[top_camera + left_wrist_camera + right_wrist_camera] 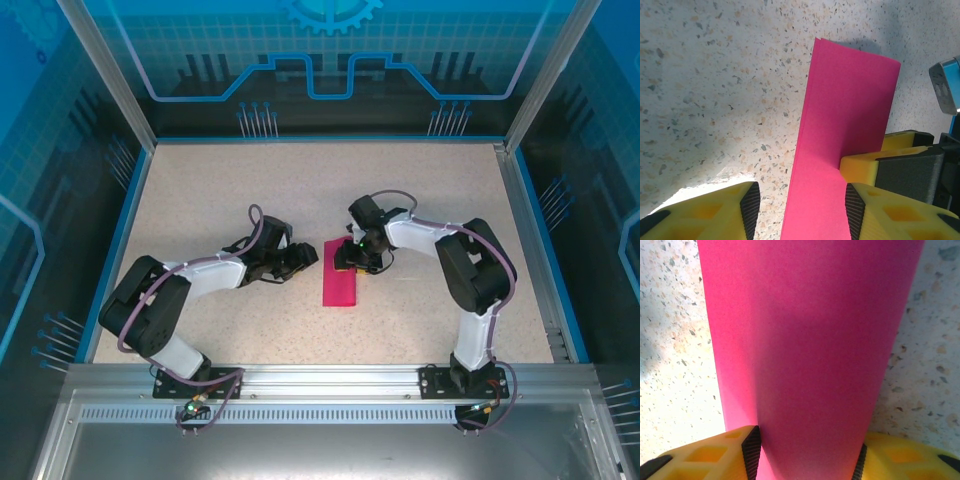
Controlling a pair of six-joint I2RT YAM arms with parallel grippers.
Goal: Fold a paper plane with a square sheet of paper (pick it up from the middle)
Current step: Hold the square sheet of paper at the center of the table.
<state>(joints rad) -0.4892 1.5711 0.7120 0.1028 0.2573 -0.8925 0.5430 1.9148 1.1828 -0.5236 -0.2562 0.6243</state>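
Folded into a narrow strip (nose and wings seemingly yet to come), the square sheet of paper (340,275) is lying on the surface (300,190); left tool (306,258) is hovering open, right tool (351,264) straddling it, grip unclear.

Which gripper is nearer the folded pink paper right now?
Right. The right gripper sits over the pink paper's far end, touching it; the left gripper is just beside its left edge.

Sheet of paper (340,272): thin, smooth, matt magenta. Table (250,190) under the paper: speckled stone-look, matt, fine-grained. Left gripper (799,205) at the paper's edge: yellow plastic fingers, black ribbed pads. Rail (320,385) nearer than the paper: brushed metal.
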